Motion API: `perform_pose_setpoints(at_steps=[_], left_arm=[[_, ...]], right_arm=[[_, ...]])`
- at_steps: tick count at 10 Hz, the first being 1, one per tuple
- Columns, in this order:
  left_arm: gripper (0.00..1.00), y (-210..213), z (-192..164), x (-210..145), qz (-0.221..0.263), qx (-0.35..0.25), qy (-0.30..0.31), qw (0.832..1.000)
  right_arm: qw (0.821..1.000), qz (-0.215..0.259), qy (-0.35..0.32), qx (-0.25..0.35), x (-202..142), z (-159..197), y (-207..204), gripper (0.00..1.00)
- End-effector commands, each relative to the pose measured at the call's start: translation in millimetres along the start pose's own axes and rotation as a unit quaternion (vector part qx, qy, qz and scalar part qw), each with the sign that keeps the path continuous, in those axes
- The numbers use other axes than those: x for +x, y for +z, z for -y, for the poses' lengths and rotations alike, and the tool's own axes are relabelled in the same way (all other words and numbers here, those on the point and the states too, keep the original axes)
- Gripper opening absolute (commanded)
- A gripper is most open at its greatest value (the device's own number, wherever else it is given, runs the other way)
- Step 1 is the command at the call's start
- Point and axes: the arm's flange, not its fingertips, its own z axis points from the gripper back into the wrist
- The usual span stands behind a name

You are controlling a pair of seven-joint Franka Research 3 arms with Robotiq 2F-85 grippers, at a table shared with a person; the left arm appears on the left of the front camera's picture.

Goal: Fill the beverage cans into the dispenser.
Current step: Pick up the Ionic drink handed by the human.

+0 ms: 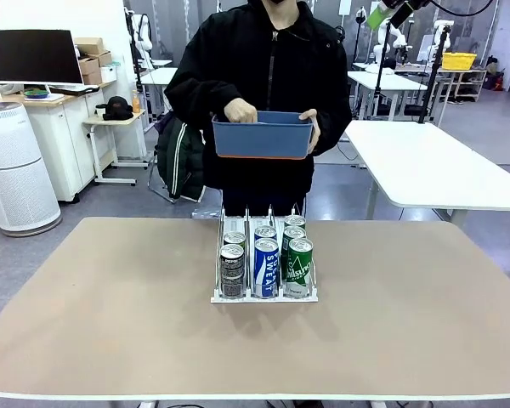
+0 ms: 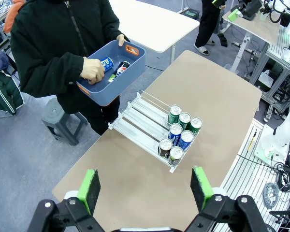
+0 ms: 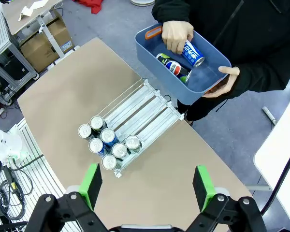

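I am holding my left gripper (image 2: pixel 146 189) wide open above the near part of the table (image 2: pixel 135 193). Its green pads (image 2: pixel 91 189) are standing far apart with nothing between them. My right gripper (image 3: pixel 147 183) is hanging the same way, jaws fully spread and empty. Both are hovering high over the tabletop, touching nothing.

The dispenser (image 2: pixel 135 121) is sitting on the table ahead of my left gripper and well apart from it, roughly in line with the gap between my fingers. From my right wrist it is lying ahead too, with its loaded end a little left of that gap. Seven beverage cans (image 2: pixel 175 131) are standing upright in it, bunched at the end nearest me. Three green ones are filling one outer lane, two blue ones the middle, and two dark grey ones the other outer lane. The far halves of the lanes are showing bare.

Beyond the table's far edge a person is holding a blue bin (image 3: pixel 152 53), one hand (image 3: pixel 222 79) gripping its side. The other hand (image 3: pixel 176 35) is closing on a blue can (image 3: pixel 192 53) inside the bin. A black can (image 3: pixel 174 67) with a red-white-blue logo is lying on its side just beside it.
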Motion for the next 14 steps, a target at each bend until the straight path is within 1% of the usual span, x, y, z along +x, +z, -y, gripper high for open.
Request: perform_pose_setpoints(at_steps=[1,14], left_arm=[[1.00,0.5,0.5,0.4,0.007,-0.005,0.008,1.000],[1.00,0.5,0.5,0.4,0.007,-0.005,0.008,1.000]], right_arm=[[1.000,0.000,0.000,0.000,0.0,-0.2,1.1,1.00],[1.000,0.000,0.000,0.000,0.0,-0.2,1.1,1.00]])
